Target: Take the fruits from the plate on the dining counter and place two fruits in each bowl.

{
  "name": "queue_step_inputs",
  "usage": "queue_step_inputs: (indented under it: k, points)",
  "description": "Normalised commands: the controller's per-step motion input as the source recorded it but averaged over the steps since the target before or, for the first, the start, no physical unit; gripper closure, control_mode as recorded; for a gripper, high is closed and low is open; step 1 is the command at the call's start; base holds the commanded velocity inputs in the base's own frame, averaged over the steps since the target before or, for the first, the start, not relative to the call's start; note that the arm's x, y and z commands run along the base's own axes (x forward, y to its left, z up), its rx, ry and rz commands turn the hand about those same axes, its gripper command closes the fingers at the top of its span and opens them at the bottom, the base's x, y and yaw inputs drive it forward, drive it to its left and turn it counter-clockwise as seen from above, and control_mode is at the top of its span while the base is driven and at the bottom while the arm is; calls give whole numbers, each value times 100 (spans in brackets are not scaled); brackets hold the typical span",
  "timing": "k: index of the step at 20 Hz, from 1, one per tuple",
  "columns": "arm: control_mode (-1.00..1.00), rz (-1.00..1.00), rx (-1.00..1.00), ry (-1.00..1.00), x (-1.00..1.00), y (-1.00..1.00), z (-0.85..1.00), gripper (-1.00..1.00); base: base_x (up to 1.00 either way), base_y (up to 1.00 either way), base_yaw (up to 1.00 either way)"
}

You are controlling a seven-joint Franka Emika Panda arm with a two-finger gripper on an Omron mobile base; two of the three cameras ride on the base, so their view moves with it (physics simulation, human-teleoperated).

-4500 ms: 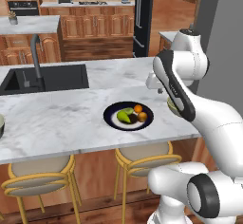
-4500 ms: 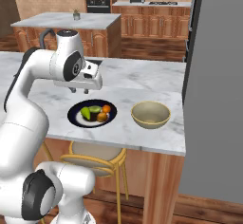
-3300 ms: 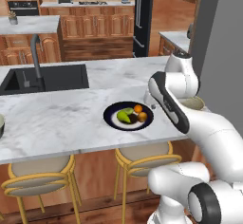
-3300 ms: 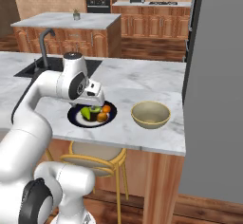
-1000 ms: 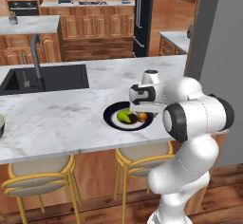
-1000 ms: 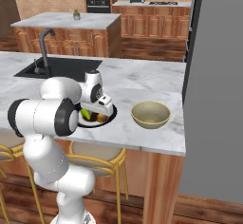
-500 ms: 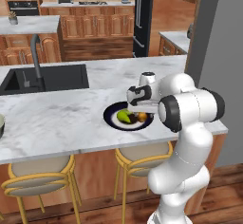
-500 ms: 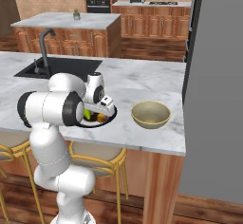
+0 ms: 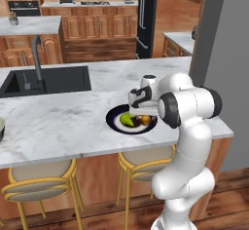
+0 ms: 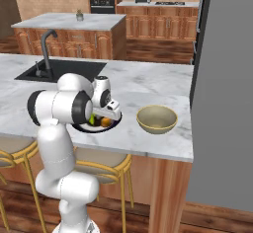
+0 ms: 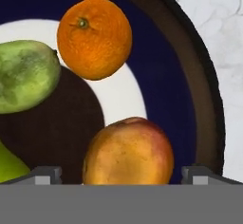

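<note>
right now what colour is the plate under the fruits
Dark navy plate with a white ring around a dark brown centre and blackish rim, best in the hand view.

My arm (image 9: 187, 126) is glossy white, built of rounded, bulbous segments with dark grey joint rings. My hand (image 10: 109, 109) is a white block; my fingertips (image 11: 45, 174) are small and grey.

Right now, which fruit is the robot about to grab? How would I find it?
Find the marble dining counter and the dark plate on it. Between the open fingers sits the brownish-orange fruit, smooth and blushed red, unlike the brighter, dimpled orange beside it.
</note>
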Motion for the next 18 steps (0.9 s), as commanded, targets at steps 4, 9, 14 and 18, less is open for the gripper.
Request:
queue_step_inputs:
  k: [4, 9, 14, 18]
  points:
    - [-100, 0, 0, 2, 3, 0, -14, -100, 0, 0, 0]
    - [-100, 0, 0, 2, 0, 0, -17, -100, 0, 0, 0]
    - [-100, 0, 0, 3, 0, 0, -16, -100, 0, 0, 0]
    - [-100, 0, 0, 1, 0, -2, -7, 100, 0, 0, 0]
